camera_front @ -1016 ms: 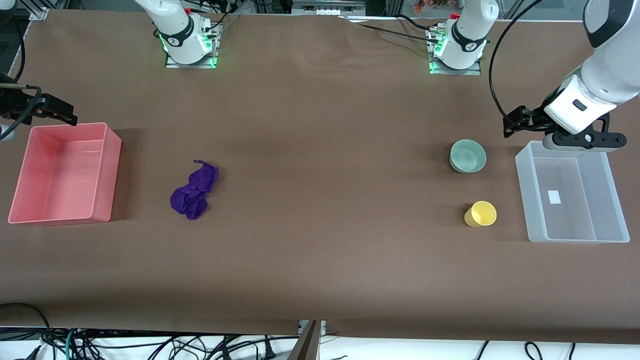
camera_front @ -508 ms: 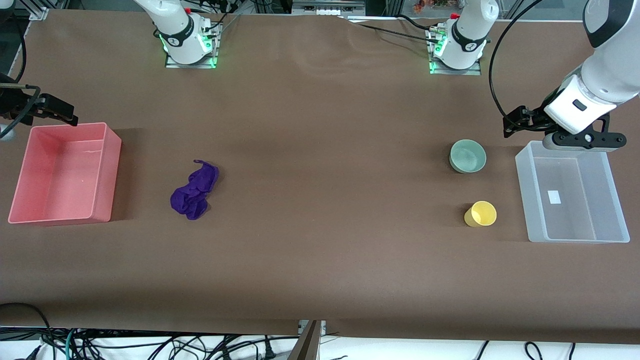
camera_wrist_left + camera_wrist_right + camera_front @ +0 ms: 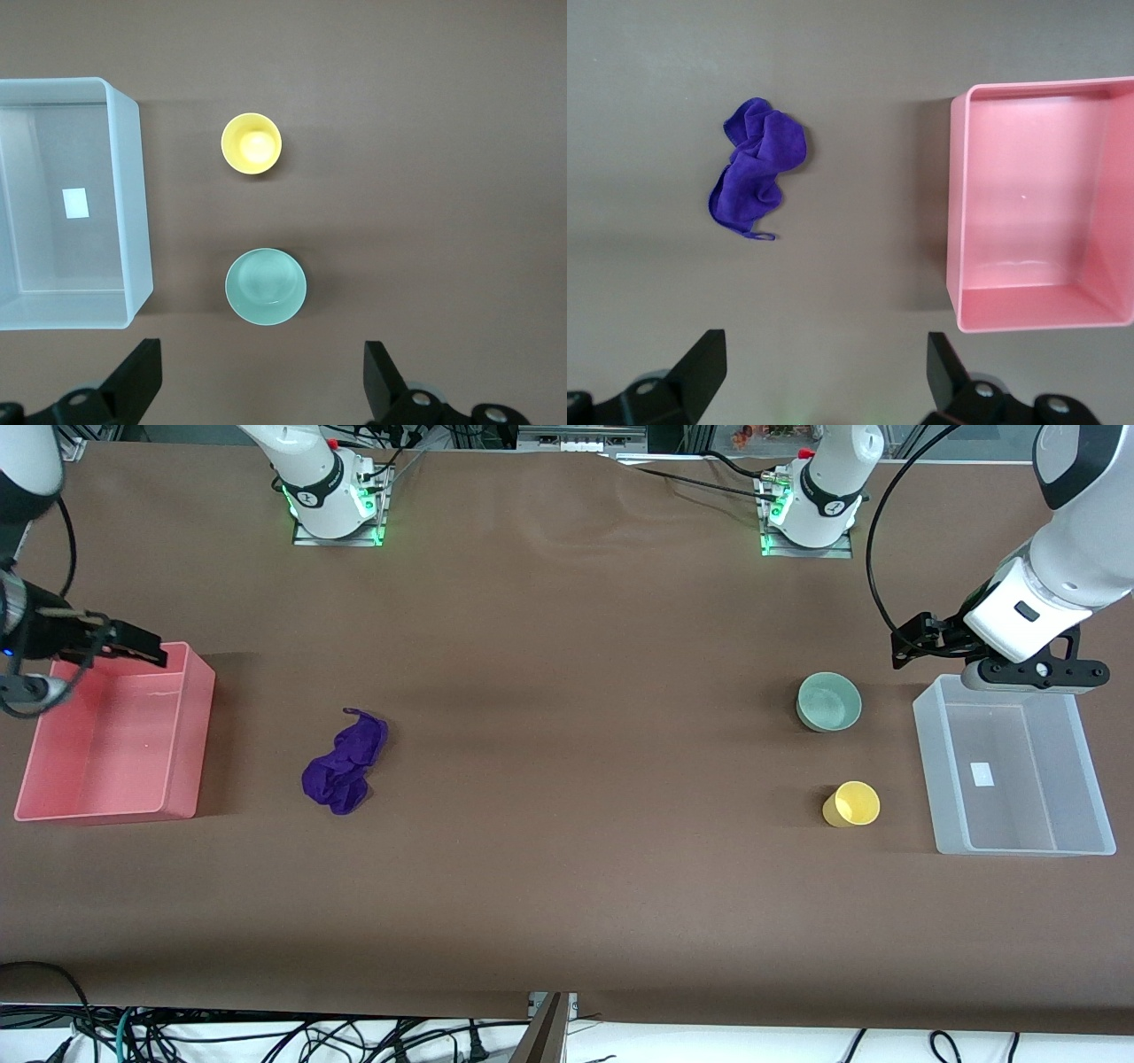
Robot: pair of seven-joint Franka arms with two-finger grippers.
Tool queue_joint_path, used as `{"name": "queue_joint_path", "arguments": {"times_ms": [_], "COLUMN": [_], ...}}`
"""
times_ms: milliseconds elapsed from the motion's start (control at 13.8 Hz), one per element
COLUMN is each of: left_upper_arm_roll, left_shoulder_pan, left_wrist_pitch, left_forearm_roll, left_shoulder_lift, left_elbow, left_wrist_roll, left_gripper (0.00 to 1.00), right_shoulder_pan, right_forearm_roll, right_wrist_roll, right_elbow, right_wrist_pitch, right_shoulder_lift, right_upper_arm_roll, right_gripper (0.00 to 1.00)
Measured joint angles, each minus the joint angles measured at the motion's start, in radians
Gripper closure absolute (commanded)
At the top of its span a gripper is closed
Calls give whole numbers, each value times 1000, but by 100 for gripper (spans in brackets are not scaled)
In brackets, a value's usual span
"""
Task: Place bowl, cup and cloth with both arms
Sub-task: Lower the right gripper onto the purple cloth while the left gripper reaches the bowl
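Note:
The pale mint-green bowl (image 3: 829, 701) stands upright on the brown table toward the left arm's end. The yellow cup (image 3: 852, 804) stands nearer to the front camera than the bowl. Both show in the left wrist view, bowl (image 3: 266, 286) and cup (image 3: 252, 142). The purple cloth (image 3: 345, 760) lies crumpled toward the right arm's end and shows in the right wrist view (image 3: 755, 168). My left gripper (image 3: 912, 645) hangs open and empty over the table between the bowl and the clear bin's corner (image 3: 261, 390). My right gripper (image 3: 133, 646) hangs open and empty over the pink bin's rim (image 3: 824, 376).
A clear plastic bin (image 3: 926, 762) stands at the left arm's end, beside the bowl and cup (image 3: 133, 204). A pink bin (image 3: 199, 726) stands at the right arm's end, beside the cloth (image 3: 954, 221). Both bins hold nothing.
My right gripper has moved from outside the pink bin toward the table's middle, now over the bin's rim. The left arm, bowl, cup and cloth have not moved.

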Motion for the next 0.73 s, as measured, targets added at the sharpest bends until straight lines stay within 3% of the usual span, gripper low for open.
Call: {"name": "queue_joint_path", "arguments": {"times_ms": [435,725], "left_upper_arm_roll": [-2,-25], "left_shoulder_pan": [0,-1], "left_wrist_pitch": [-55,-110], "left_forearm_roll": [0,5], "left_shoulder_lift": [0,3], "left_elbow": [1,-47], "left_wrist_roll": [0,0], "left_gripper": [0,0], "right_shoulder_pan": [2,27], "right_forearm_roll": [15,30], "right_wrist_roll": [4,180], "right_elbow": [-231,-332], "right_wrist_pitch": [272,478], "right_shoulder_lift": [41,130], "right_upper_arm_roll": [45,100], "right_gripper": [0,0]}}
